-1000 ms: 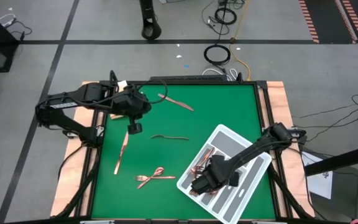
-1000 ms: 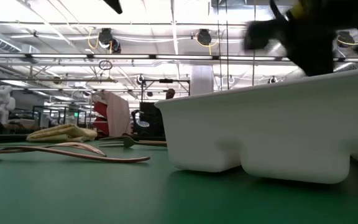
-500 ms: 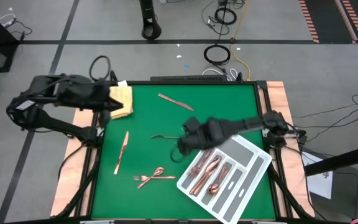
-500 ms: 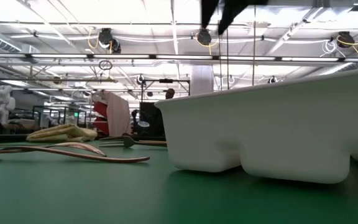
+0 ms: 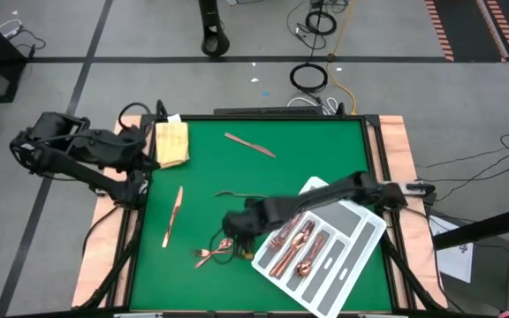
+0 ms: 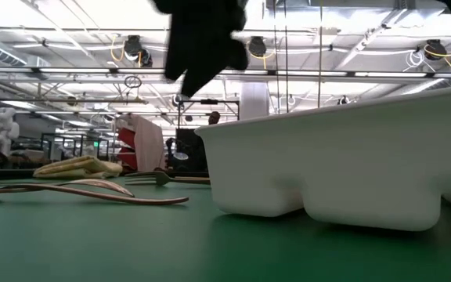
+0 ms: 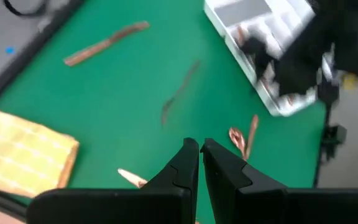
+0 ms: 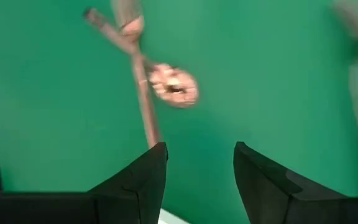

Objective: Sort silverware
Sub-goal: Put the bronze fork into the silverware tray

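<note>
Now right claw [image 8: 196, 165] (spread) over spoon [image 8: 174, 86].

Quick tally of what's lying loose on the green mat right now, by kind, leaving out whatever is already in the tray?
Knives: 2, one by the cloth side, one at the far edge
Dark thin piece mid-mat, kind unclear: 1
Crossed fork and spoon under the right gripper: 2
Yellow cloth: 1
Total: 6

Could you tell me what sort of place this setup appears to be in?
Probably a robotics lab or workshop hall: the green-topped table stands on a taped concrete floor with loose cables, and the low view shows a high ceiling with long strip lights over more equipment.
</note>
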Tool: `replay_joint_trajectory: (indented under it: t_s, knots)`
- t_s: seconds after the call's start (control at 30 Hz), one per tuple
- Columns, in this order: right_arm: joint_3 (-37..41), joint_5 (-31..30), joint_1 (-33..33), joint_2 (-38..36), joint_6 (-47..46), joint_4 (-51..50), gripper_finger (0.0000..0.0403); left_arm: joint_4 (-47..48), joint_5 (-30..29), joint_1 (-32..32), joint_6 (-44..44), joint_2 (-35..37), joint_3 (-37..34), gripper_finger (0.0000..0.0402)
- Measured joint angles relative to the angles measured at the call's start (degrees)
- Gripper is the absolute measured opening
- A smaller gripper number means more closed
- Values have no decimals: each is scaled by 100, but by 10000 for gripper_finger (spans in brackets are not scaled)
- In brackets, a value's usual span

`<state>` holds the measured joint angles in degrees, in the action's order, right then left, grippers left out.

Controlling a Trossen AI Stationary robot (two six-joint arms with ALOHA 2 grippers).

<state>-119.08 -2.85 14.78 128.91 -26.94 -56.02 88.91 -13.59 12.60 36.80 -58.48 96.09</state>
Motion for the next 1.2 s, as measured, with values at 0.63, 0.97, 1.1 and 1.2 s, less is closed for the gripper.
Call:
replay_joint_trajectory:
  t_s: [0.63, 0.97, 1.1, 1.2]
  knots:
    - [-1555, -204, 271, 1480, 929, 731, 174, 104, -330, -4, -165, 14, 0, 31]
    - [-1550, -308, 279, 1810, 1078, 1248, 174, 106, -338, -4, -166, 14, 0, 31]
    - [-1547, -298, 345, 1947, 1019, 1244, 174, 108, -338, -4, -169, 23, 0, 31]
    - [-1555, -339, 408, 1996, 981, 1254, 173, 108, -338, -3, -169, 23, 0, 31]
